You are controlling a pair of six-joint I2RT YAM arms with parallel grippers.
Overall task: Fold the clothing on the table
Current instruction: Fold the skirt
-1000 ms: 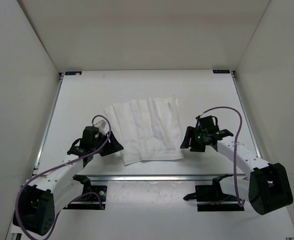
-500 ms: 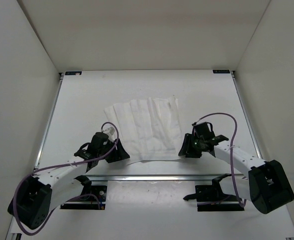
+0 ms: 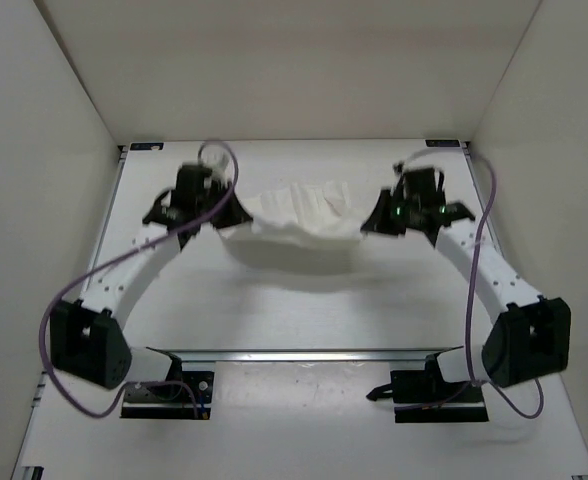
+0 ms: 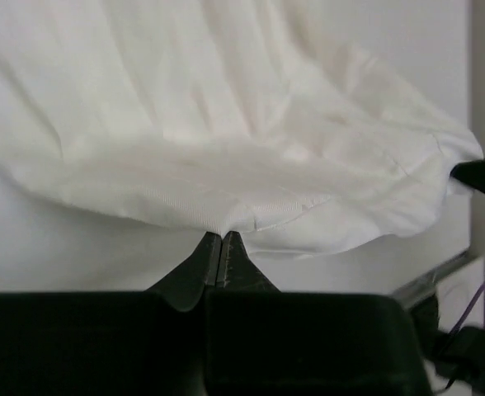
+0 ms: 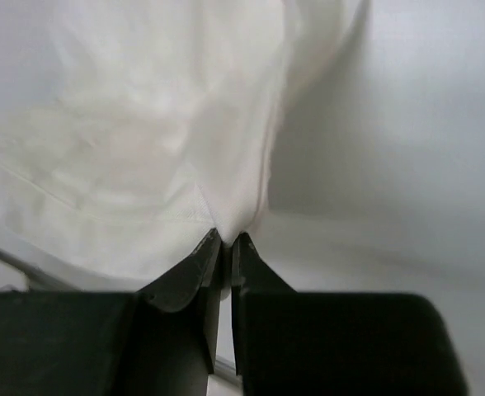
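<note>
The clothing (image 3: 294,235), a white pleated garment, hangs slack between my two grippers over the far half of the table (image 3: 294,310). My left gripper (image 3: 224,215) is shut on its left corner; in the left wrist view the fabric (image 4: 226,140) spreads out from the closed gripper (image 4: 222,235). My right gripper (image 3: 372,222) is shut on the right corner, and in the right wrist view the cloth (image 5: 160,148) bunches into the pinched gripper (image 5: 226,238). The garment's middle sags toward the tabletop.
Metal rails run along the table's left edge (image 3: 96,260) and right edge (image 3: 494,240), with a cross rail (image 3: 304,355) near the arm bases. White walls close in the table on three sides.
Both grippers closed on the garment's near corners and carried them up and toward the far side. The clothing, flat before, now hangs bunched between them.
</note>
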